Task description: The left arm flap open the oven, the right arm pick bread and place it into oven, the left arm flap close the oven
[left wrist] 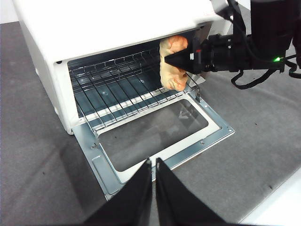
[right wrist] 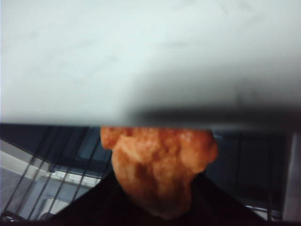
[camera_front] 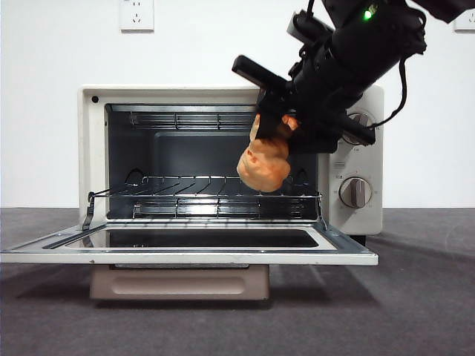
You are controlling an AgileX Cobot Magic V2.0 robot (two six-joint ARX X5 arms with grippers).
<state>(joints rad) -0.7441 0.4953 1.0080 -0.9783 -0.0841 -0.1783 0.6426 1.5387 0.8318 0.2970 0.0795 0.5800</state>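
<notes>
Currently the TOSHIBA toaster oven (camera_front: 356, 159) stands with its door (camera_front: 185, 248) flapped down. Right gripper (camera_front: 276, 127) clamps the bread (camera_front: 264, 163) at the mouth, above the wire rack (camera_front: 200, 194); release and closing remain. Left gripper (left wrist: 154, 165) waits, jaws together.

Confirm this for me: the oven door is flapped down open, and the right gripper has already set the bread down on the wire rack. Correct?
Not quite. The oven door is down, but the bread is not on the wire rack. The front view shows it hanging above the rack at the oven's mouth, clamped in the right gripper.
</notes>
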